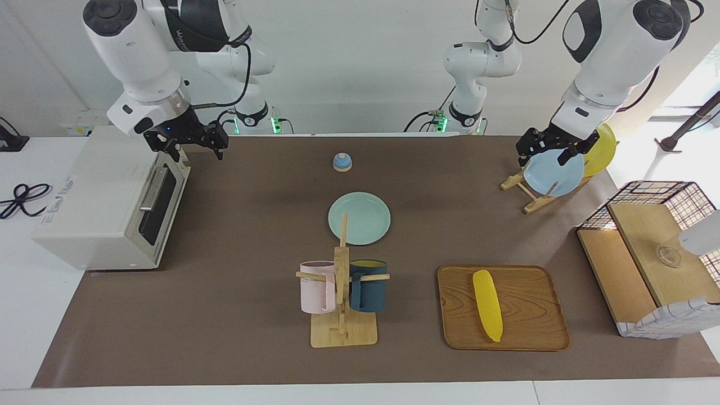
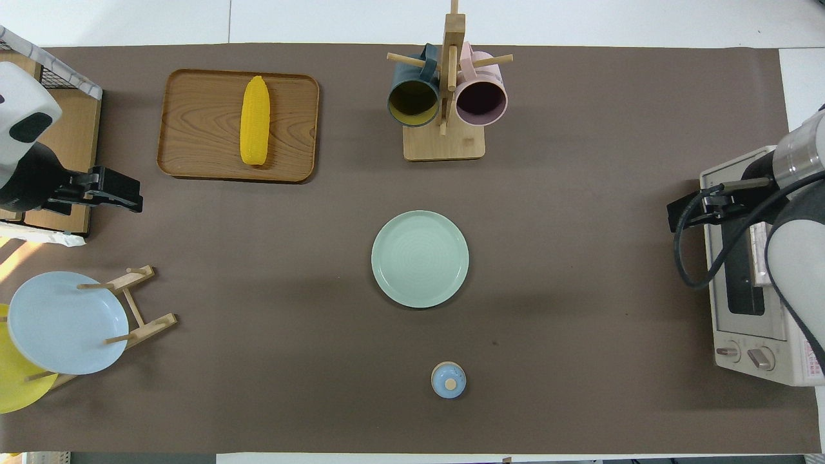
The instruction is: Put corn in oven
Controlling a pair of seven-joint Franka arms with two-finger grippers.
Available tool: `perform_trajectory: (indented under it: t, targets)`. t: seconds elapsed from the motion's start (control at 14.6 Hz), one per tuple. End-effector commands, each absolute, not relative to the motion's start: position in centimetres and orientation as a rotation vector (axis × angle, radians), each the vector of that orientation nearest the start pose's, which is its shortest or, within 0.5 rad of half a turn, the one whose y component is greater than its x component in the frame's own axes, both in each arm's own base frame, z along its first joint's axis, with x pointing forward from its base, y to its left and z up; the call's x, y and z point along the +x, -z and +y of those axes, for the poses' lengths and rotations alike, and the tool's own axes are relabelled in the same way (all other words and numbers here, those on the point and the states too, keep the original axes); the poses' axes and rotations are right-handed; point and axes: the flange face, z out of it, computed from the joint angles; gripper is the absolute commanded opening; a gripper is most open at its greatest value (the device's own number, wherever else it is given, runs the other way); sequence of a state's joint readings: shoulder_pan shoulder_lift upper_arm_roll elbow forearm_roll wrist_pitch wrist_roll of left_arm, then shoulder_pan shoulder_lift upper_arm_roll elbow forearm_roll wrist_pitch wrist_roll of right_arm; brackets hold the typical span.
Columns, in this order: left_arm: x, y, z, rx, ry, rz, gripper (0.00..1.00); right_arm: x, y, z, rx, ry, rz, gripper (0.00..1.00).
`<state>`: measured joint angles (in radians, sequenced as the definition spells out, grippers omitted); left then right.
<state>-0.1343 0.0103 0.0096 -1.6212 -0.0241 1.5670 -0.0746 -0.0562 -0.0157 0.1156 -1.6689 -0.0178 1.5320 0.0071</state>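
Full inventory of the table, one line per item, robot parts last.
corn: 1, yellow, on wooden tray, left arm's end
oven: 1, off-white, door shut, right arm's end
green plate: 1, table centre
bell: 1, blue, nearer the robots than the green plate
mug stand: 1, wooden, pink mug and dark blue mug hung on it
plate rack: 1, wooden, holding blue plate and yellow plate
basket box: 1, wire and wood, left arm's end
left claw: open, raised near the basket box
right claw: open, over the oven

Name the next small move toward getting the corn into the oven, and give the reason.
Probably bring the open right gripper down to the oven door handle: the door is shut, that gripper hangs just above it, and the corn lies untouched on the wooden tray.
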Motion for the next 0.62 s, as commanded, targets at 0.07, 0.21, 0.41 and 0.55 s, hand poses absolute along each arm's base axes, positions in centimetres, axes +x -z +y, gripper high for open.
perform_trajectory:
  t: [0.07, 0.21, 0.41, 0.55]
  targets:
    - [54.73, -59.48, -7.04, -3.145, -0.086, 0.089, 1.00, 53.72, -58.68, 3.00, -3.140, -0.183, -0.053, 1.00]
    - [54.72, -59.70, -6.98, -3.149, -0.072, 0.089, 1.00, 53.72, -58.68, 3.00, -3.140, -0.183, -0.055, 1.00]
    - [54.97, -59.73, -7.18, -3.151, -0.043, 0.076, 1.00, 53.72, -58.68, 3.01, -3.139, -0.183, -0.052, 1.00]
    - [55.51, -59.93, -7.24, -3.156, 0.019, 0.076, 1.00, 53.72, -58.68, 3.01, -3.138, -0.183, -0.055, 1.00]
